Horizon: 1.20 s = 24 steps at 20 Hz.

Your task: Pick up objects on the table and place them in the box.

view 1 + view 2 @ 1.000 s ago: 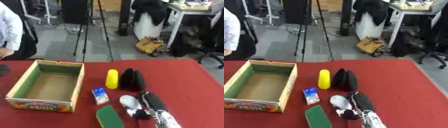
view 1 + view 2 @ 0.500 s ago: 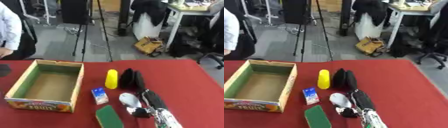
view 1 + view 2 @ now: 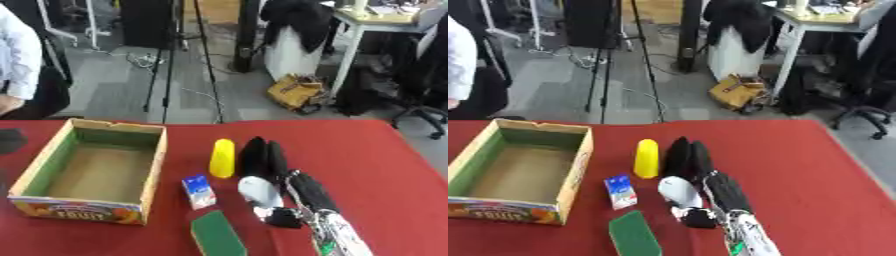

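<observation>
Nothing lies in the open cardboard fruit box with the green inner walls (image 3: 52, 165) so far: its brown floor shows bare, so I judge the whole job is yet to do.

My right hand (image 3: 267, 162) comes in from the lower edge, well to the right of the box, black fingers spread around a pale grey rounded object, pointing away from me. They are clear of the yellow cup, which lies between my fingers and the box's right wall. I hold the pale grey object. My left hand shows in neither view.

Everything to be moved is on or just above the red table (image 3: 385, 160), right of the box:
- the yellow piece, farthest from me and near the box's right wall;
- a black object, just right of the yellow piece;
- a small blue and white carton (image 3: 199, 191), standing just off the box's near right corner;
- a flat green sponge-like pad (image 3: 216, 234), nearer me than the carton, beyond the box's front;
- a pale grey rounded object (image 3: 259, 192), further right of the carton, between my fingers; what it is I cannot make out.

A dark thing at the table's left edge, beyond the box, is too cut off to name.

Five pieces left, by my count, and the yellow one looks the handiest next pick.
</observation>
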### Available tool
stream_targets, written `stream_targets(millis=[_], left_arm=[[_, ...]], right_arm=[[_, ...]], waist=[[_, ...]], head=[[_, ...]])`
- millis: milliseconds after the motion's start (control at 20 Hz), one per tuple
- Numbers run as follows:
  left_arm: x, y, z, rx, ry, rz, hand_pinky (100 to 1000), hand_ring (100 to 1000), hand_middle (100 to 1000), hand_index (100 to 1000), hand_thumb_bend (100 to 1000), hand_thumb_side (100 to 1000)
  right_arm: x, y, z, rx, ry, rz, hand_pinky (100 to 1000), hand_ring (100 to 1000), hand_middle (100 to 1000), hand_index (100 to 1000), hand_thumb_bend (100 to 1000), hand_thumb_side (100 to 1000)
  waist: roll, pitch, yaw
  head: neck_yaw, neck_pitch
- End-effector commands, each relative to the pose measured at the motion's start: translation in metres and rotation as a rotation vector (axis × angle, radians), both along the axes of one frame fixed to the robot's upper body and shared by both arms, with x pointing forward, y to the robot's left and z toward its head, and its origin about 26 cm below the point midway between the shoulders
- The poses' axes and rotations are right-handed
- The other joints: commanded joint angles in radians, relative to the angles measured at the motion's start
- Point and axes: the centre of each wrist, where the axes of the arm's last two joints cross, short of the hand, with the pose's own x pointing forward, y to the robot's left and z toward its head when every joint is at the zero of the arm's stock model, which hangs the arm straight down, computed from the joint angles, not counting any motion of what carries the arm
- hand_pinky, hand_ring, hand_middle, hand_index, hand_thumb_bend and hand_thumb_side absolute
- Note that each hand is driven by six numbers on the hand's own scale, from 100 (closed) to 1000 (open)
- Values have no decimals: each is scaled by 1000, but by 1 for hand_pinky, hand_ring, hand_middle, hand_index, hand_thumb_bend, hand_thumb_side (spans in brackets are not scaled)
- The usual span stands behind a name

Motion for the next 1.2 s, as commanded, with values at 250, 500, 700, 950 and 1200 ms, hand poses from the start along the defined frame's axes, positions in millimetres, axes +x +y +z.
stream_targets(millis=[250,500,700,950,1200], left_arm=[[-3,3,6,18,-19,5,944,807,782,782,100,711],[-4,4,6,21,-14,7,944,807,783,782,100,713],[-4,4,5,22,-14,9,943,807,783,782,100,713],[-4,5,5,24,-13,9,943,807,783,782,100,715],[-4,4,6,26,-15,7,944,807,783,782,100,715]], right_arm=[[1,-3,29,-4,-67,30,872,849,426,541,354,558],[0,-1,43,13,-95,63,872,849,424,538,350,561],[-1,1,50,17,-103,80,872,849,423,538,352,562],[0,6,65,18,-135,119,872,848,420,533,340,565],[3,14,81,24,-170,159,870,847,427,531,335,569]], waist=[[-4,-25,-6],[-12,-31,-8],[-16,-34,-7],[-26,-39,-3],[-32,-41,8]], head=[[15,-2],[22,0],[24,1],[26,1],[35,-2]])
